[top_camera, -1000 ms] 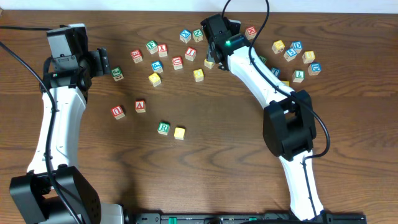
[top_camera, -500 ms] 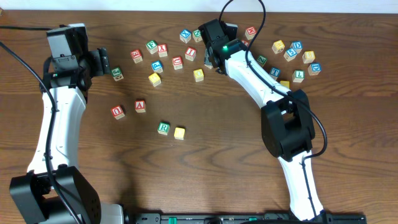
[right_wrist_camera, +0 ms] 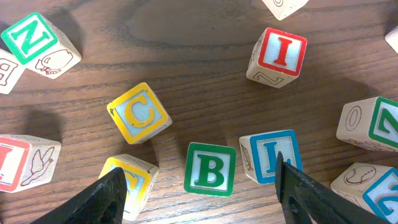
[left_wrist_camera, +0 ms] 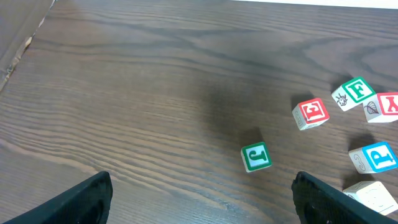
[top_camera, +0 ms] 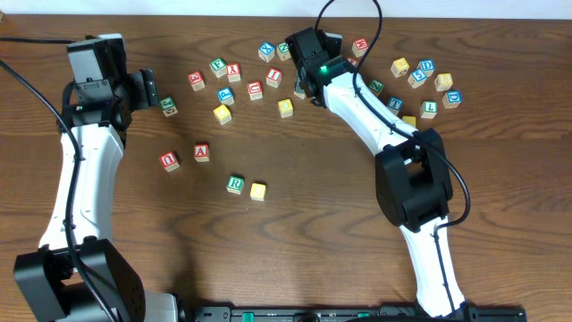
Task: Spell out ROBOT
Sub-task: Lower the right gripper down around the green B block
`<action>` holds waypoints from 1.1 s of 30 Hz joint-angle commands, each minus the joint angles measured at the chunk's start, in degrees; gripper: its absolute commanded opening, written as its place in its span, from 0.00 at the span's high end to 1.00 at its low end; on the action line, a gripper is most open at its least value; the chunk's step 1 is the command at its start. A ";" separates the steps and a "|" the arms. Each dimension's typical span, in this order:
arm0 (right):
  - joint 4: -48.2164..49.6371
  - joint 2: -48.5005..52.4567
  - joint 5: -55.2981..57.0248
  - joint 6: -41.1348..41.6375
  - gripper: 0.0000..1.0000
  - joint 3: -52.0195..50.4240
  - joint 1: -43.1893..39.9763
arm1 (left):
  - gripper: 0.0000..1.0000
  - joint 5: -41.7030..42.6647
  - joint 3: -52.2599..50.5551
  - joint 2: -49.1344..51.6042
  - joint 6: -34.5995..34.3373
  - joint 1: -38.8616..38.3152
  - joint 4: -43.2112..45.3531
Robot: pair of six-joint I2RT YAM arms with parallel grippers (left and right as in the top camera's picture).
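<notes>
The green-framed R cube (top_camera: 234, 183) and a yellow-faced cube (top_camera: 258, 190) sit side by side at mid-table. My right gripper (top_camera: 304, 87) hovers over the cube cluster at the back. In the right wrist view it (right_wrist_camera: 199, 199) is open, and the green-framed B cube (right_wrist_camera: 210, 169) lies on the wood between its fingers, untouched. A yellow cube (right_wrist_camera: 130, 183) sits at its left finger and a blue-framed cube (right_wrist_camera: 270, 155) at its right finger. My left gripper (top_camera: 154, 92) (left_wrist_camera: 202, 211) is open and empty at the back left. I cannot pick out the T cube.
Red-framed A (top_camera: 202, 151) and U (top_camera: 169, 160) cubes lie left of the R. A green J cube (left_wrist_camera: 256, 156) sits ahead of my left gripper. Yellow C (right_wrist_camera: 139, 112), red I (right_wrist_camera: 278, 55) and green N (right_wrist_camera: 34, 40) cubes surround the B. More cubes lie at the back right (top_camera: 429, 85).
My right gripper has shifted slightly downward over the cube cluster. The left arm and the cubes have not moved.
</notes>
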 commanded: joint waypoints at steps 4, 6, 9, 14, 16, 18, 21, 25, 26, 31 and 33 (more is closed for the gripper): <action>0.20 0.28 1.51 0.98 0.28 -0.48 -0.07 | 0.09 0.35 -0.28 0.83 0.35 0.28 0.13; 0.50 0.28 1.49 0.98 0.28 -1.16 -0.07 | 0.09 0.33 -0.28 0.83 0.35 0.28 0.11; 1.51 0.28 1.46 0.96 0.28 -2.49 -0.17 | 0.09 0.35 -0.28 0.83 0.35 0.28 0.11; 2.82 0.28 1.46 0.96 0.28 -4.31 -0.11 | 0.09 0.35 -0.28 0.83 0.35 0.28 0.11; 3.10 0.28 1.46 0.96 0.27 -4.33 -0.11 | 0.09 0.33 -0.28 0.83 0.35 0.28 0.13; 3.50 0.28 1.46 0.94 0.27 -4.33 -0.11 | 0.09 0.35 -0.28 0.83 0.35 0.28 0.13; 3.80 0.28 1.46 0.96 0.27 -4.33 -0.13 | 0.09 0.35 -0.28 0.83 0.35 0.28 0.13; 3.78 0.28 1.46 0.94 0.27 -4.33 -0.13 | 0.09 0.35 -0.28 0.83 0.35 0.28 0.13; 3.78 0.28 1.44 0.96 0.27 -4.33 -0.13 | 0.09 0.35 -0.28 0.83 0.35 0.28 0.13; 3.85 0.28 1.38 0.96 0.31 -4.33 -0.07 | 0.09 0.35 -0.28 0.83 0.35 0.28 0.13; 3.82 0.28 1.25 0.96 0.34 -4.33 -0.07 | 0.09 0.35 -0.28 0.83 0.35 0.28 0.13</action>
